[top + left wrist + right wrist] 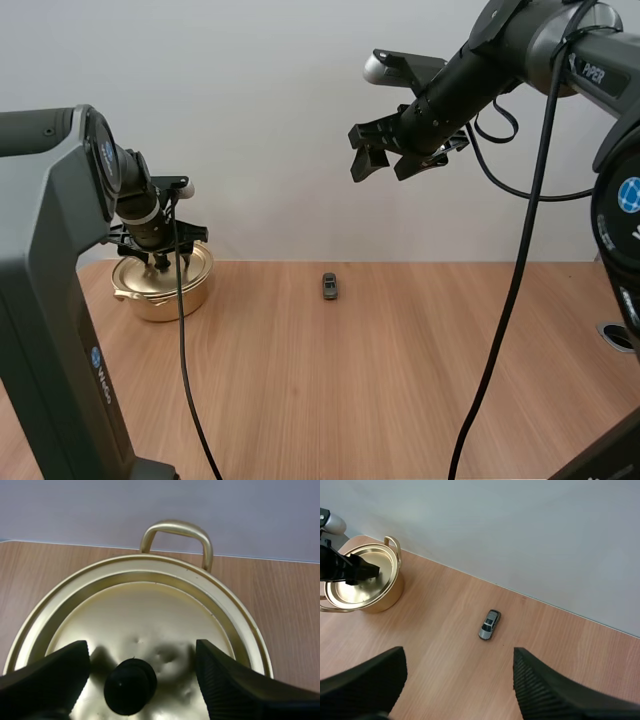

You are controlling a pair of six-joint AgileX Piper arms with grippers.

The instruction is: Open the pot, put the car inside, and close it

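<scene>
Left gripper (pixel 141 647): fingers spread either side of the black knob (pixel 130 686) on the lid (pixel 150 610), gripping nothing.
Pot (pixel 165 290): gold, loop handles, lidded.
Car (pixel 330 286): small, grey, on the table (pixel 400 380) at the pot's 3 o'clock, untouched.
Right gripper (pixel 395 160): raised well above the car, fingers apart, empty.
Arm lettering (pixel 592 70): "PiPER".

The left arm (pixel 50 300) and right arm (pixel 540 35) are dark grey, with round blue badges (pixel 630 195). Behind the right pincer (pixel 385 163) runs white PiPER lettering (pixel 592 70). Its fingers (pixel 545 690) are black and ribbed.
</scene>
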